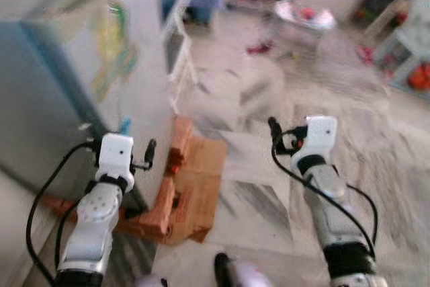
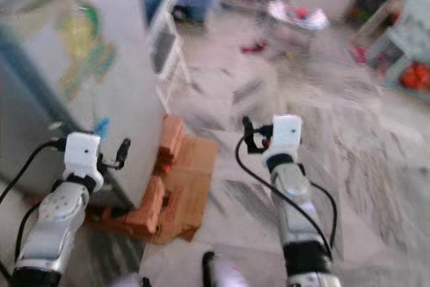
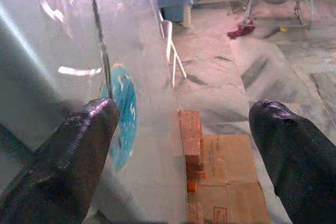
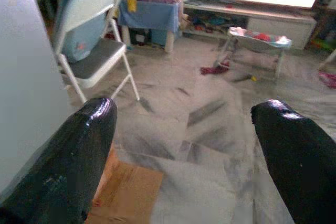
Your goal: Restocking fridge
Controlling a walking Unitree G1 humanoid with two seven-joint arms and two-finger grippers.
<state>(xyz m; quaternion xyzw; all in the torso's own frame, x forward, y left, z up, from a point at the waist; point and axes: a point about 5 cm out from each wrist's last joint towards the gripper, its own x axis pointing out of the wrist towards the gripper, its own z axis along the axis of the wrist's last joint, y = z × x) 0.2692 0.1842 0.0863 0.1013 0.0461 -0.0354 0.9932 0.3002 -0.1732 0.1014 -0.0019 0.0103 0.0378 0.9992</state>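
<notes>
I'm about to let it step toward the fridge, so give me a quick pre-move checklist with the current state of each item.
1. Left gripper open, nothing held: ok.
2. Right gripper open, nothing held: ok.
3. Fridge within reach of the left gripper, close on the robot's left: ok.
4. Fridge door open: no; the shut door faces the camera.
5. Floor path: not ok; bricks and cardboard lie at the fridge's base.
6. Folding chair stands beyond the fridge, apart from both arms: ok.
</notes>
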